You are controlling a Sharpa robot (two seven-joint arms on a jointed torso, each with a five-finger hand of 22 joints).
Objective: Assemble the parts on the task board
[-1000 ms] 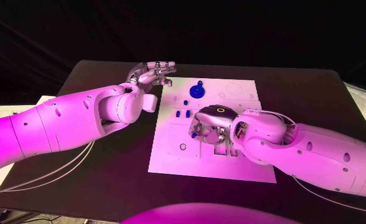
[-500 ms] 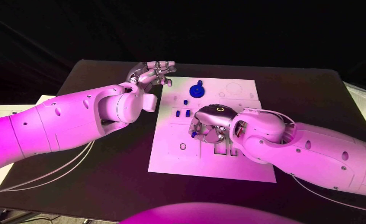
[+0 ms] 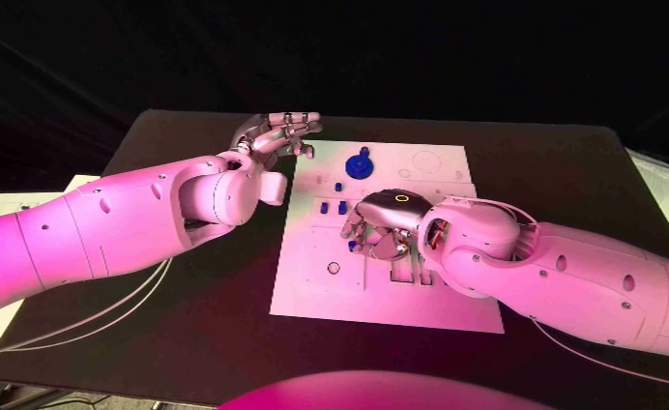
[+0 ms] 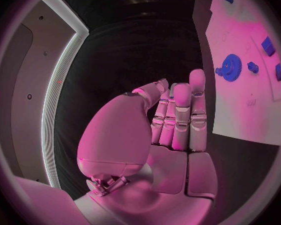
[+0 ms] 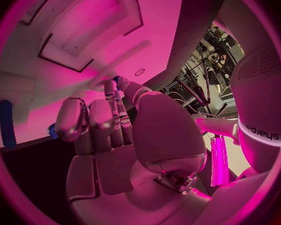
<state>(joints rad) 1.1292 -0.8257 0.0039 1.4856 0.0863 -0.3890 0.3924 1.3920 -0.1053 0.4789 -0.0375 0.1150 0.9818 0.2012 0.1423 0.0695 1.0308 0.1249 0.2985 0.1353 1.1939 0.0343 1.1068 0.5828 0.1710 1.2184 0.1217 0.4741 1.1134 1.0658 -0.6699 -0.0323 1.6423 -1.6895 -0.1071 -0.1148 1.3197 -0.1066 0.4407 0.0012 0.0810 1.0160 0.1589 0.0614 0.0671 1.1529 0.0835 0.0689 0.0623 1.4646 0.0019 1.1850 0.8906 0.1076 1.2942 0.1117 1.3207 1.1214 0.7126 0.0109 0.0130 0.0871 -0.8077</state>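
The white task board (image 3: pixel 321 284) lies in the middle of the table. A blue gear (image 3: pixel 360 168) (image 4: pixel 231 65) stands near its far edge, with two small blue parts (image 3: pixel 329 207) just nearer. My right hand (image 3: pixel 379 236) hangs low over the board's middle, fingers curled down. In the right wrist view a small blue part (image 5: pixel 117 79) shows at its opening fingertips. My left hand (image 3: pixel 286 130) (image 4: pixel 178 120) hovers off the board's far left corner, fingers straight and holding nothing.
Cut-out slots (image 3: pixel 419 275) in the board lie just beside my right hand. A long blue piece (image 5: pixel 6 123) and another small blue part (image 5: pixel 53 131) lie on the board near that hand. Black table (image 3: pixel 182 323) surrounds the board.
My right hand has barely moved over the board's middle, and the blue piece seen at its fingers is still in view. The left arm has not moved.
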